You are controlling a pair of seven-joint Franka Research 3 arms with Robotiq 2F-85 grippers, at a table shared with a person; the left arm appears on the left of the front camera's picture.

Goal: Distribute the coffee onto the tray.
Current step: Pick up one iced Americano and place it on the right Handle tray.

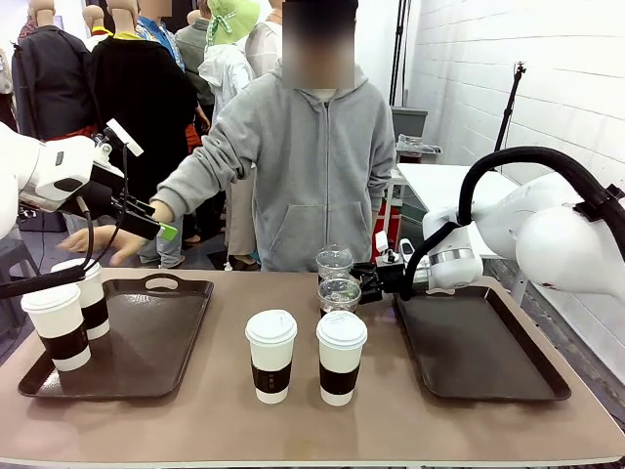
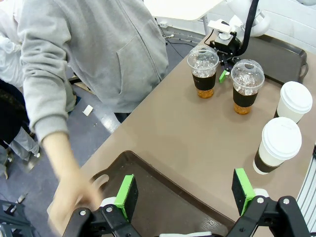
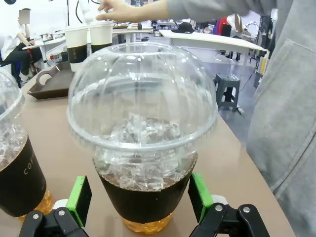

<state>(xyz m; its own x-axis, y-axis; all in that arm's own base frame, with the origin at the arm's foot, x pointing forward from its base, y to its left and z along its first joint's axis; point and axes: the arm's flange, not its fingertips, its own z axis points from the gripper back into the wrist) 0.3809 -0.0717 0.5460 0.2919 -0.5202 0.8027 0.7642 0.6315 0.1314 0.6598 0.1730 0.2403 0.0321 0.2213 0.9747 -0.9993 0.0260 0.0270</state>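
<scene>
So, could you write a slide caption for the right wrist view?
Right gripper open around a dome-lidded iced coffee on the table, a second iced coffee beside it.

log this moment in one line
left gripper: open over left tray | right gripper: open around iced coffee | placed: two white cups | waiting: two centre cups

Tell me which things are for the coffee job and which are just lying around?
For the job: four white cups, two iced coffees, left tray, right tray.
Just lying about: stool, white side table.
</scene>
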